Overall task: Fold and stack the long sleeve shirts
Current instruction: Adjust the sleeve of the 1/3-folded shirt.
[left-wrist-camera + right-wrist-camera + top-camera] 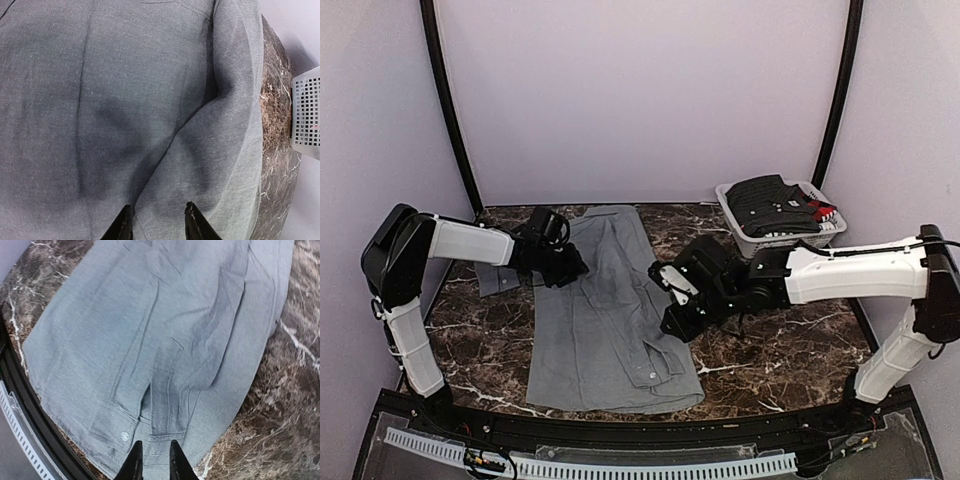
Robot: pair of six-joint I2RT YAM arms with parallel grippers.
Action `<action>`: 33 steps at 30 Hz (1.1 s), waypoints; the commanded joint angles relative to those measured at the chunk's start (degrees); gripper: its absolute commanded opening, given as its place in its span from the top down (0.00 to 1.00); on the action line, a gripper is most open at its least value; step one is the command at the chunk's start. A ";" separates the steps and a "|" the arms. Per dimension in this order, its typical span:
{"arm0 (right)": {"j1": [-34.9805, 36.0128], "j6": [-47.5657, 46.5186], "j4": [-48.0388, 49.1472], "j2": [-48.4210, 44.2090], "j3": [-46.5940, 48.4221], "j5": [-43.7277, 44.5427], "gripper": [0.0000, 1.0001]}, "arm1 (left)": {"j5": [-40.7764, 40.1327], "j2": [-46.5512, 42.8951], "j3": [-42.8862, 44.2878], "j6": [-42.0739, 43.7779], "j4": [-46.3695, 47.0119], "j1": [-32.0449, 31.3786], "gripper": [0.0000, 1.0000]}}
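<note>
Long sleeve shirt [605,310], plain grey weave, lies flat on marbled table [790,350]; left gripper [158,206] released, right gripper [155,442] narrowly parted.

I get soft, even overhead light, sharp wrist views, and faint shadows across the grey shirt [50,75].

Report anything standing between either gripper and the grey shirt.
Nothing visible does. The left gripper and the right gripper both hang directly over the grey shirt, with only its cloth below them.
</note>
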 commanded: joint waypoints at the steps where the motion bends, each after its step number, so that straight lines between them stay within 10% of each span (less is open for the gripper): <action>1: 0.10 3.54 1.64 3.35 -4.38 -0.01 0.86 | -3.90 -3.81 0.42 3.33 -4.01 0.35 0.64; 25: 2.03 9.00 1.22 13.18 -5.56 1.79 0.68 | 0.12 -6.30 1.09 6.97 -3.15 0.27 0.65; 33: 2.48 10.38 -1.11 12.51 -4.24 3.28 0.81 | 0.73 -5.87 1.56 7.52 -2.58 0.31 0.65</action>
